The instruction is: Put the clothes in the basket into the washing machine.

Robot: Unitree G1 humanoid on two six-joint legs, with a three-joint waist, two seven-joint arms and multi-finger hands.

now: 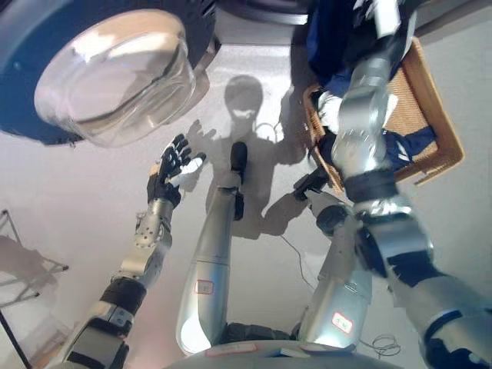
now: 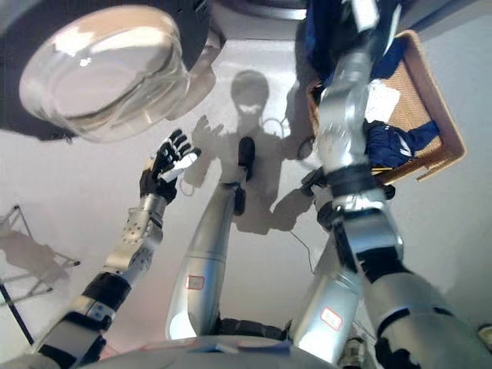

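Note:
A wicker basket (image 1: 434, 108) stands on the floor at the right with blue-and-white clothes (image 1: 407, 142) in it. My right arm reaches up over the basket to the top edge of the view. My right hand (image 1: 382, 14) is partly cut off there and holds a dark blue garment (image 1: 332, 38) that hangs above the basket's far end. The washing machine's open door (image 1: 115, 73), with its bulging glass bowl, fills the upper left. My left hand (image 1: 173, 171) is open and empty, fingers spread, just below the door.
A thin metal rack (image 1: 19, 261) stands at the lower left. The machine's dark front (image 1: 261, 8) runs along the top edge between the door and the hanging garment. Pale floor lies between the door and the basket.

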